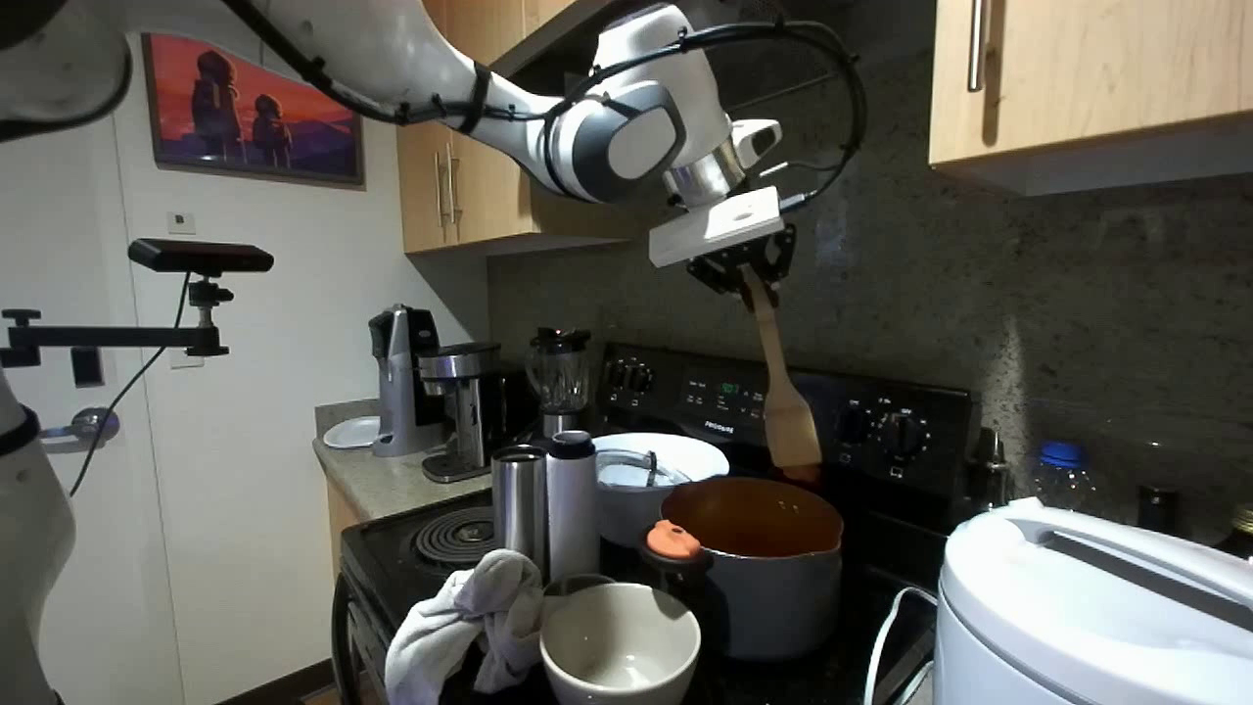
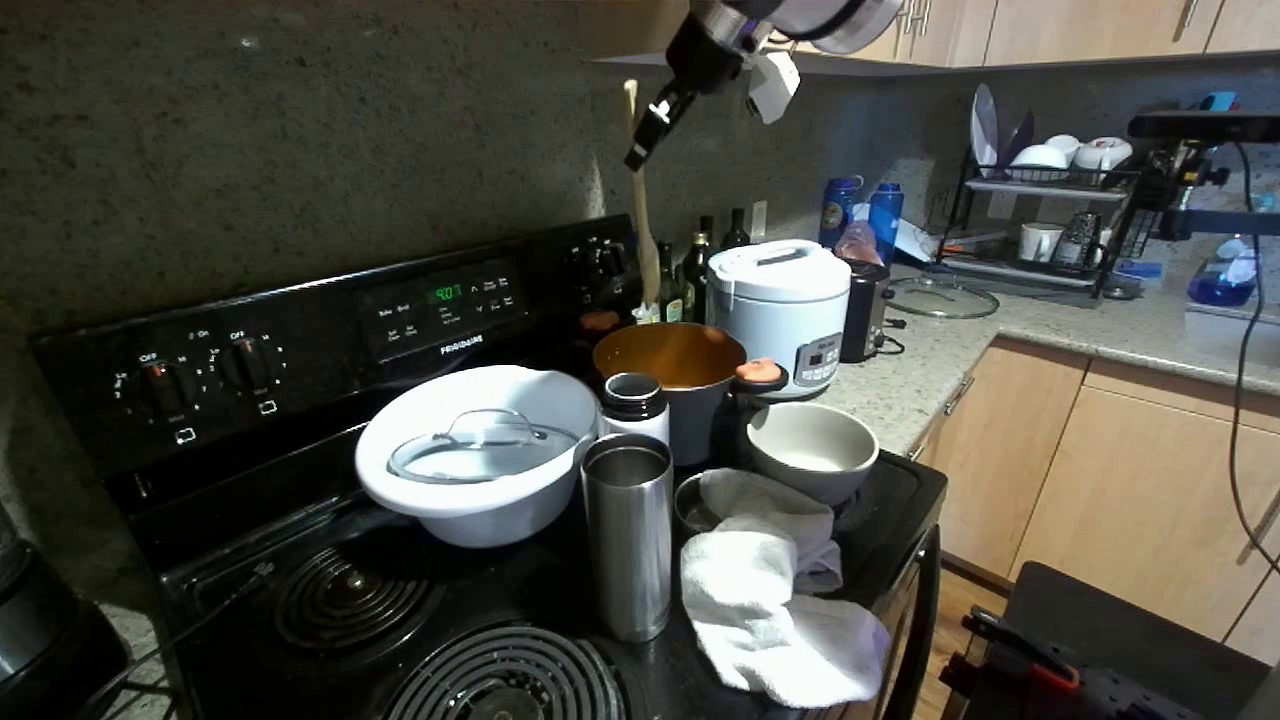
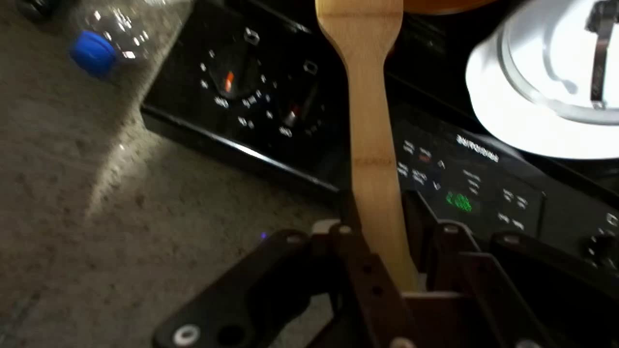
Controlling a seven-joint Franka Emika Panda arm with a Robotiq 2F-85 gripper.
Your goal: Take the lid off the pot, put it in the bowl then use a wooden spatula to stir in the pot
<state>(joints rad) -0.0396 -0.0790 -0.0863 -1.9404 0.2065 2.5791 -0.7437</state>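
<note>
The claw (image 1: 763,294) grips a wooden spatula (image 1: 780,387), far side of the pot (image 1: 783,607) (glass lid (image 2: 480,462) in the white bowl (image 2: 490,520), left).

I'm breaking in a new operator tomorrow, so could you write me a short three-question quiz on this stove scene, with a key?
1. Multiple choice: what does the claw hold?
A) a steel tumbler
B) a wooden spatula
C) a towel

2. True or false: the pot stands with no lid on it.

3. Short answer: what does the see-through lid next to the pot lie in?

Key:
1. B
2. True
3. The white bowl
</note>
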